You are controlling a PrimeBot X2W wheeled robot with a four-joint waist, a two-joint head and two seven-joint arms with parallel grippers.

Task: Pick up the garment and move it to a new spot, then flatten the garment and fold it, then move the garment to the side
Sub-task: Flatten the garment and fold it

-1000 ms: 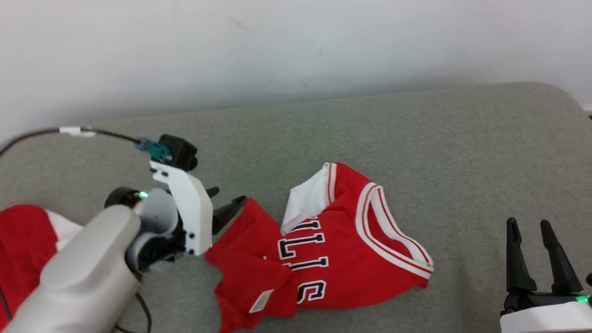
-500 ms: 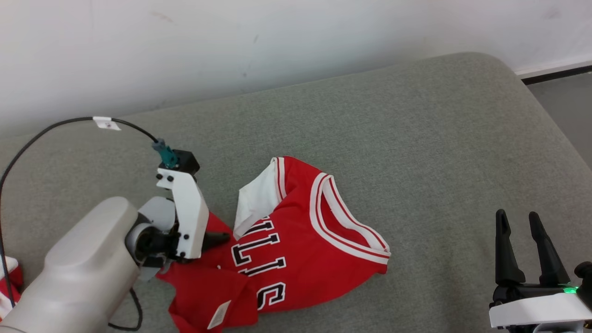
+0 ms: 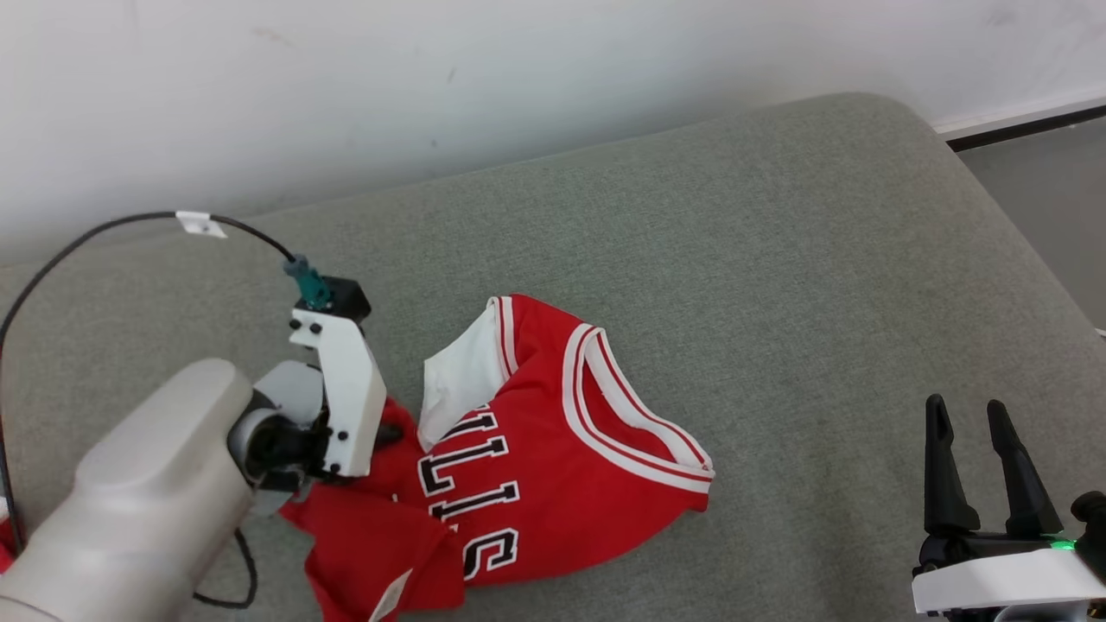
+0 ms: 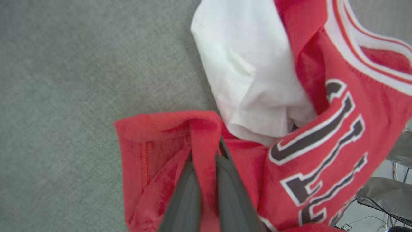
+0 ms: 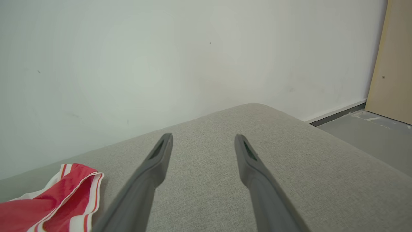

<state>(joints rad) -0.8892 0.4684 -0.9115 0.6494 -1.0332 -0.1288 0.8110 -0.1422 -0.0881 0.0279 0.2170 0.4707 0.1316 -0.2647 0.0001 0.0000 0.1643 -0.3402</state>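
Note:
The garment (image 3: pixel 553 466) is a red jersey with white trim and black letters, lying crumpled on the grey cushion (image 3: pixel 778 259) left of centre. At the jersey's left edge my left gripper (image 3: pixel 390 432) is shut on a raised fold of red cloth. The left wrist view shows that fold pinched between the two fingers of the left gripper (image 4: pixel 206 151), with the white sleeve and lettering of the garment (image 4: pixel 322 129) beyond. My right gripper (image 3: pixel 963 404) stands open at the lower right, well away from the jersey. In the right wrist view the right gripper (image 5: pixel 203 137) holds nothing, and the garment (image 5: pixel 64 183) shows at the lower left.
A pale wall (image 3: pixel 518 78) runs along the cushion's far edge. The cushion's rounded right corner drops to grey floor (image 3: pixel 1054 199). A black cable (image 3: pixel 130 225) loops over the left arm. Bare cushion lies right of and behind the jersey.
The head camera has shifted. My left gripper went from open beside the jersey's left edge to shut on a fold of it. The right gripper stays open.

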